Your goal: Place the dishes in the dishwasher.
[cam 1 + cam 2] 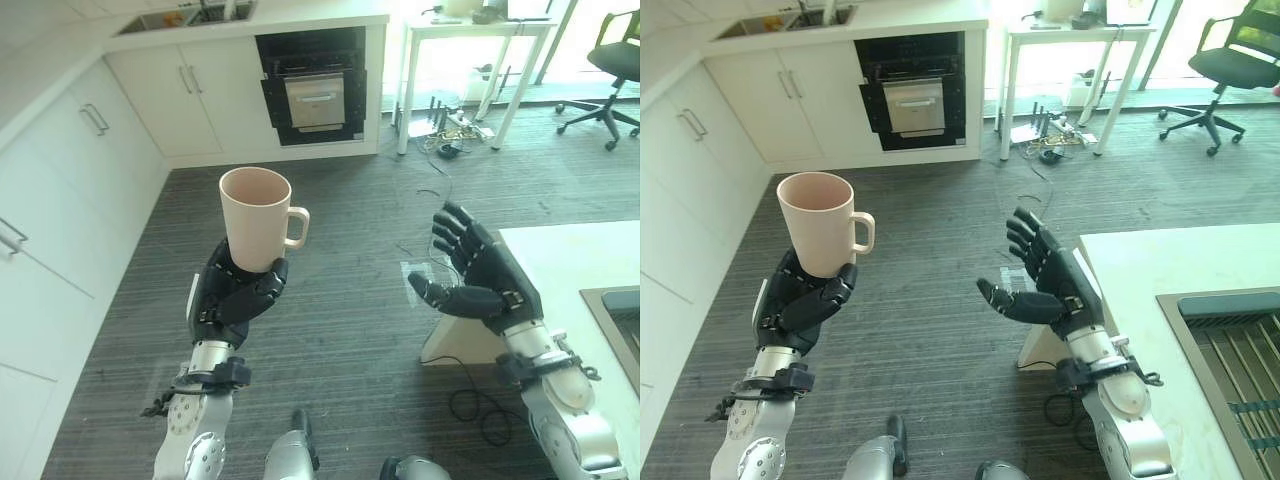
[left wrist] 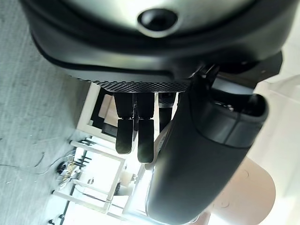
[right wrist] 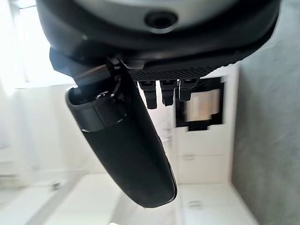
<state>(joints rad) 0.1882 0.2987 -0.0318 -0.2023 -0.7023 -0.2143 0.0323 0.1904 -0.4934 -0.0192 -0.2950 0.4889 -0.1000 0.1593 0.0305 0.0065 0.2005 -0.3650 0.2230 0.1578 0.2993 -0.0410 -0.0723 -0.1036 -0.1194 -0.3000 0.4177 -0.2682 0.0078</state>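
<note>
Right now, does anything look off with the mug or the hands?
Nothing stands out. The left hand holds the beige mug upright by its base, handle toward the open, empty right hand. No spill or damage shows.

Kitchen: white cabinets [image 1: 60, 190], built-in oven [image 1: 312, 88], sink [image 1: 185, 17].

1 mug [image 1: 256, 217], 1 office chair [image 1: 612, 62], 1 white table [image 1: 470, 30], 2 hands
</note>
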